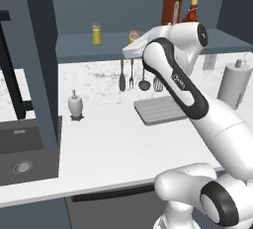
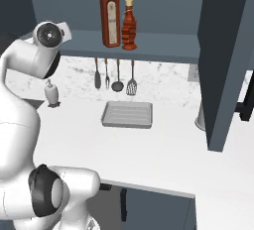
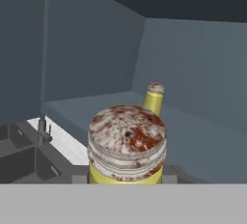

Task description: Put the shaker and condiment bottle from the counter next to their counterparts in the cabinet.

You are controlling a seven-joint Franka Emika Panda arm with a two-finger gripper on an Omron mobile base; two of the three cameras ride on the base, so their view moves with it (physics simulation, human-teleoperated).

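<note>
Cabinet shelf (image 1: 79,50) carries 2 red bottles, tall sauce bottle (image 2: 110,16) and condiment bottle (image 2: 129,26), plus 2 yellow shakers: counterpart (image 1: 97,34) standing free, shaker (image 3: 127,146) clamped in the gripper (image 3: 126,179).

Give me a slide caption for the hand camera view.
Hand view: a yellow shaker held in the jaws, approaching its twin shaker on the cabinet shelf.

White pump dispenser (image 1: 74,105) and grey ridged tray (image 2: 127,114) on the counter (image 1: 108,144). Four utensils (image 2: 114,77) hang above; a possible paper-towel roll (image 1: 234,84) stands at right.
</note>
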